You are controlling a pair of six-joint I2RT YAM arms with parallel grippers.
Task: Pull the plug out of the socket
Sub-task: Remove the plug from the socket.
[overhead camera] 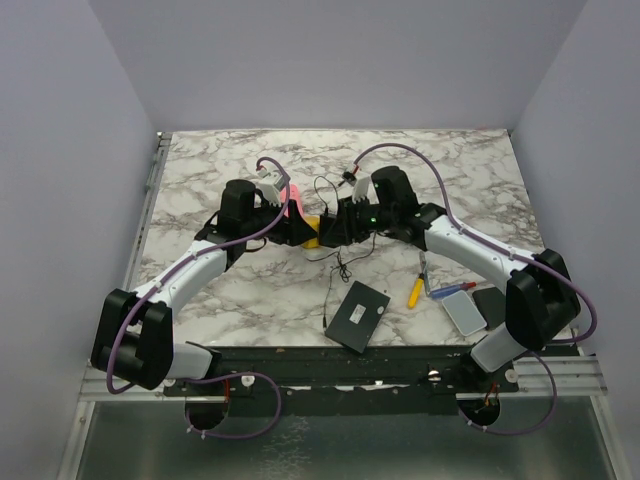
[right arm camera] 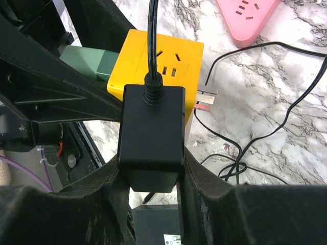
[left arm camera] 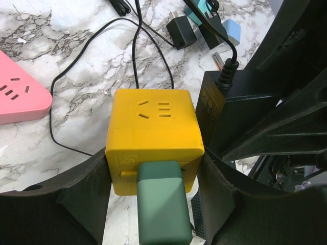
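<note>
1. The left gripper [left arm camera: 153,186] is clamping the yellow socket cube [left arm camera: 153,122] by two opposite sides, fingers pressing flat against it and bracing it.
2. The right gripper [right arm camera: 153,176] is squeezing the black plug [right arm camera: 152,132], a boxy adapter. Its cable [right arm camera: 152,35] is running out of the end facing away from the wrist.
3. The black plug is sitting just beside the cube, on the side away from the pink power strip [left arm camera: 20,94].
4. Two metal prongs [right arm camera: 207,95] are showing bare just past the cube's edge. They are looking like the cube's own, though their roots are hiding behind the adapter body.
5. Judgement: with its body still up against the cube's side, the black plug is looking still plugged in. Neither wrist view is showing its prongs.
6. What is remaining, as I read it: drawing the black plug well apart from the cube while the left side is holding firm.
7. A green plug [left arm camera: 161,204] is sitting seated in the cube's face nearest the left wrist. Neither gripper is holding it.
</note>
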